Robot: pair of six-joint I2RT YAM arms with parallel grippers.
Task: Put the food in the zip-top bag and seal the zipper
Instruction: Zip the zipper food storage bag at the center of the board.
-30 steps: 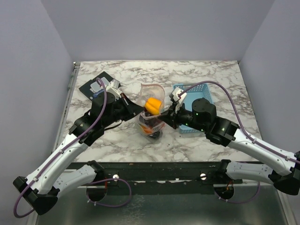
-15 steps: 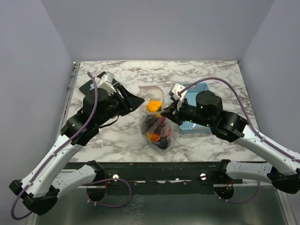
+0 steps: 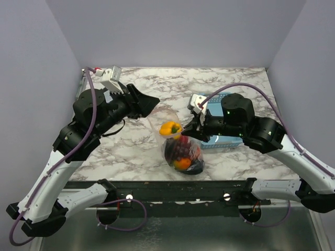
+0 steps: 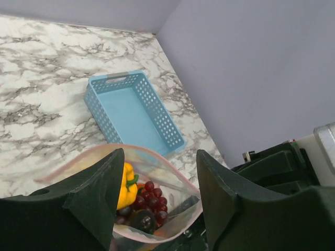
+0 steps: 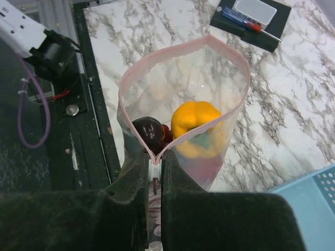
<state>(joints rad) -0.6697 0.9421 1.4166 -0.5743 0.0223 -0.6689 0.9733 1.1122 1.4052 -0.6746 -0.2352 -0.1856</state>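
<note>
clear floppy zip-top bag (image 3: 180,151) sags with food (image 3: 170,128); right jaws pinch its zipper (image 5: 121,91) end, left jaws gape empty; best gripped along the strip.

2 arms reaching inward, left pincer (image 3: 151,101) high, jaws apart, right pincer (image 3: 188,133) lower, jaws pinched together

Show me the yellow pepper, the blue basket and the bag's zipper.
yellow pepper (image 5: 196,121): right wrist view, rounded top.
blue basket (image 4: 132,112): left wrist view, bare floor.
zipper (image 5: 208,36): right wrist view, far bend.
</note>
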